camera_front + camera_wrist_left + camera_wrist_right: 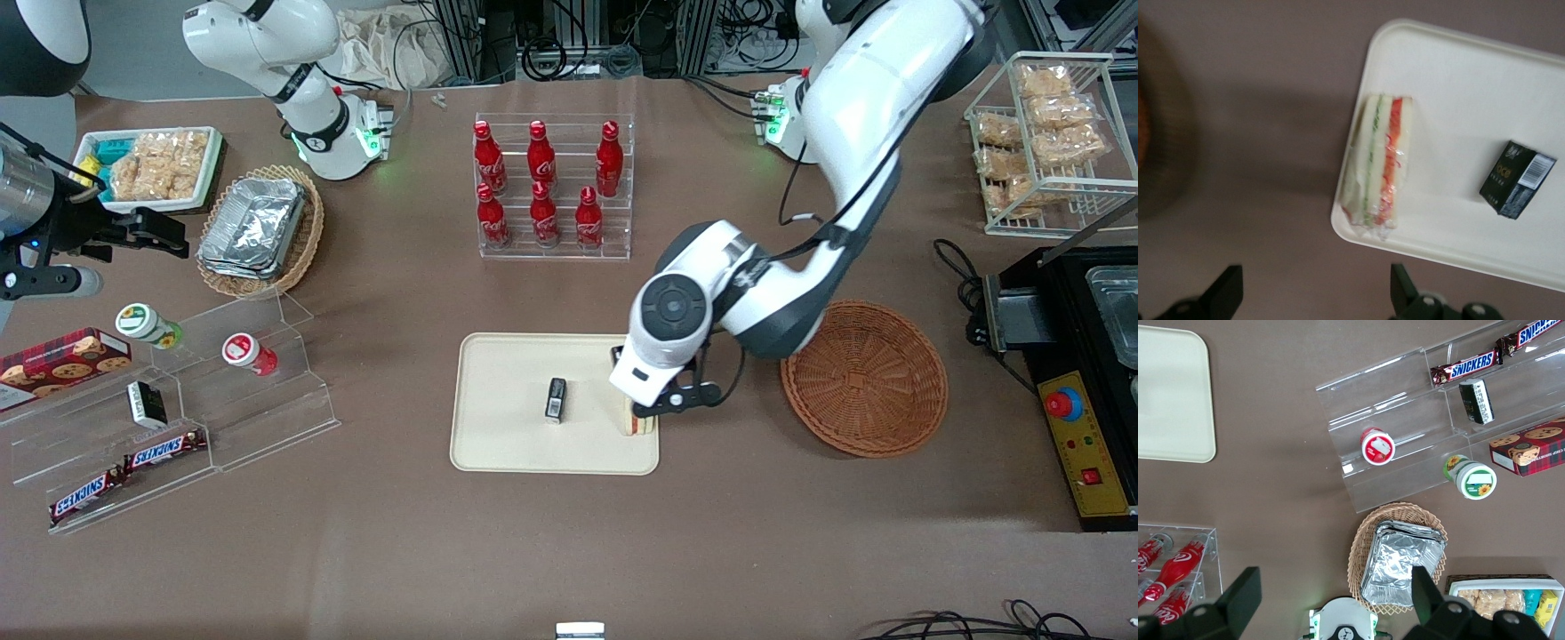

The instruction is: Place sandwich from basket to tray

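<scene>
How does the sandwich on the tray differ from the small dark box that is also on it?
The sandwich is pale with red and green filling stripes in clear wrap; the dark box is black with a white barcode label. The sandwich sits at the tray's rim, not overhanging; the box lies well inside. Both rest on the tray, below the open tool.

My gripper hangs wide open above the sandwich, which lies on the tray's edge nearest the basket. A small black box sits mid-tray; bare tray lies around it.
</scene>
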### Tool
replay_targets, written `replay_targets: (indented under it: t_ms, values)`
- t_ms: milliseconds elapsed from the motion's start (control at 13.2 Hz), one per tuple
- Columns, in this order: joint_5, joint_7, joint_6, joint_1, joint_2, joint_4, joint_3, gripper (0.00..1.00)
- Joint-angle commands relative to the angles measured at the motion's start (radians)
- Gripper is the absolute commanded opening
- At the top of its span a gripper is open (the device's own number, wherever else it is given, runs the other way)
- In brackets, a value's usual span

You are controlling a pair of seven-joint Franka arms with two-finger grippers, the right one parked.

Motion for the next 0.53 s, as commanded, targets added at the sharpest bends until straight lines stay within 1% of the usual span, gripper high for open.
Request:
replay_targets:
  t_ms: [0, 152, 455]
  values:
    - [-0.069, 0.127, -0.134, 0.071, -0.127, -0.029, 0.001, 0.99]
    - [-0.083, 0.186, -0.22, 0.123, -0.183, -0.031, 0.003, 0.99]
    - [-0.081, 0.353, -0.311, 0.219, -0.264, -0.037, 0.004, 0.99]
